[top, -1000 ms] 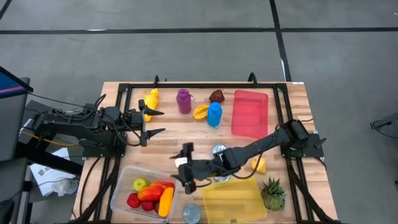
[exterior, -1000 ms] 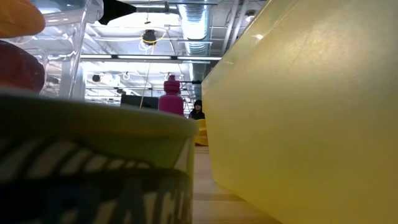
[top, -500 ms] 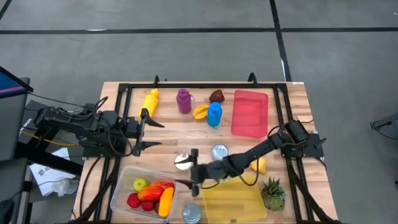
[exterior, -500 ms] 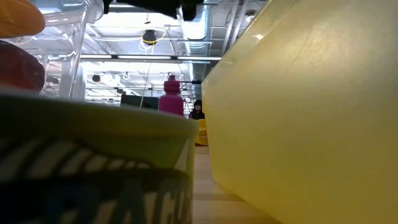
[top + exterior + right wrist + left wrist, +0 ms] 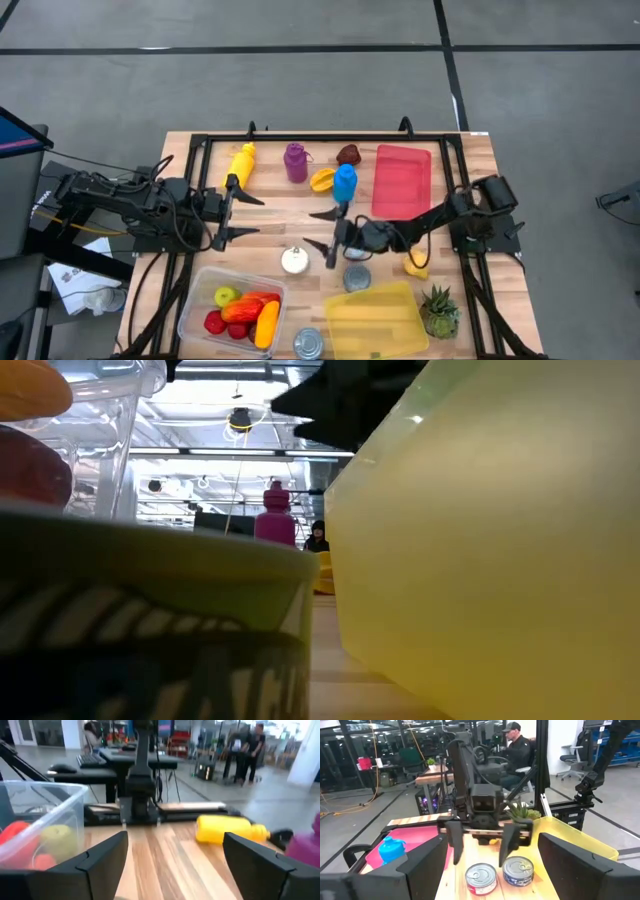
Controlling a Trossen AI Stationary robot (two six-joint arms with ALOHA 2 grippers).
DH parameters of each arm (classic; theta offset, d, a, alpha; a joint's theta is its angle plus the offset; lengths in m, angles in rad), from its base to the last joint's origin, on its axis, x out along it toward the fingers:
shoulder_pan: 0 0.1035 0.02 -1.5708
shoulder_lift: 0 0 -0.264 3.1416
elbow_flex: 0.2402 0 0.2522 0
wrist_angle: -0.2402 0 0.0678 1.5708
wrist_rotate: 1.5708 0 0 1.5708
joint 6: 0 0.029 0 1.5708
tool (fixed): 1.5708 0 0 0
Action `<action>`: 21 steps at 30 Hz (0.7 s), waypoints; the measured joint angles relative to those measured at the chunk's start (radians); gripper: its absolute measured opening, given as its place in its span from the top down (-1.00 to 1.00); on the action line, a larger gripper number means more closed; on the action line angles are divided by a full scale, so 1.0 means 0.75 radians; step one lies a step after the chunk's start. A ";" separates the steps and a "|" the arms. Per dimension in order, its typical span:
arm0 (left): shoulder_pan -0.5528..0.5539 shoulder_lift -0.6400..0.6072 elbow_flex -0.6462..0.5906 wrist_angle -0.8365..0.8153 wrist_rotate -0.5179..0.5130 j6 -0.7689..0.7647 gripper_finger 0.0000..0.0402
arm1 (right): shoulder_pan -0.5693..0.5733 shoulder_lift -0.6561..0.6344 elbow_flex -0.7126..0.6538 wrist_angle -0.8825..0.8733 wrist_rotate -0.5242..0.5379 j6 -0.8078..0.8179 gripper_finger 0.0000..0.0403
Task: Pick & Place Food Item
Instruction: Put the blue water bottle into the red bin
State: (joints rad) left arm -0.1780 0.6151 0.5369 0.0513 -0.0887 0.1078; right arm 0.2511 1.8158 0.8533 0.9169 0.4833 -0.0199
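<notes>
Right gripper (image 5: pixel 322 232) hangs empty, jaws apart, over the cans (image 5: pixel 294 261): rigid, smooth, slippery metal, best pinched across the sides.

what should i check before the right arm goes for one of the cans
1. Right gripper open: ok, fingers spread wide.
2. Right gripper empty: ok, nothing between its fingers.
3. Cans upright and apart: ok, white-topped can and grey-topped can stand separately on the table.
4. Gripper lined up over a can: not ok, it sits between them, nearer the blue bottle.
5. Left gripper out of the way: ok, open, off to the left.
6. Room in the clear bin: cannot tell, fruit already fills much of it.
</notes>
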 joint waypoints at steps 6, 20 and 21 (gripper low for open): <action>0.000 0.000 0.000 -0.018 0.001 -0.003 -0.50 | -0.003 -0.184 -0.012 -0.397 0.041 0.170 -0.81; 0.000 0.002 0.000 -0.036 0.001 -0.018 -0.50 | 0.084 -0.438 -0.076 -0.927 0.877 0.379 -0.89; 0.000 0.006 0.000 -0.020 0.001 -0.020 -0.50 | 0.077 -0.439 -0.104 -0.915 0.893 0.418 -0.89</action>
State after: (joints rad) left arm -0.1780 0.6197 0.5369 0.0364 -0.0883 0.0930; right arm 0.3087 1.4863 0.7753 0.2308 1.1530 0.2936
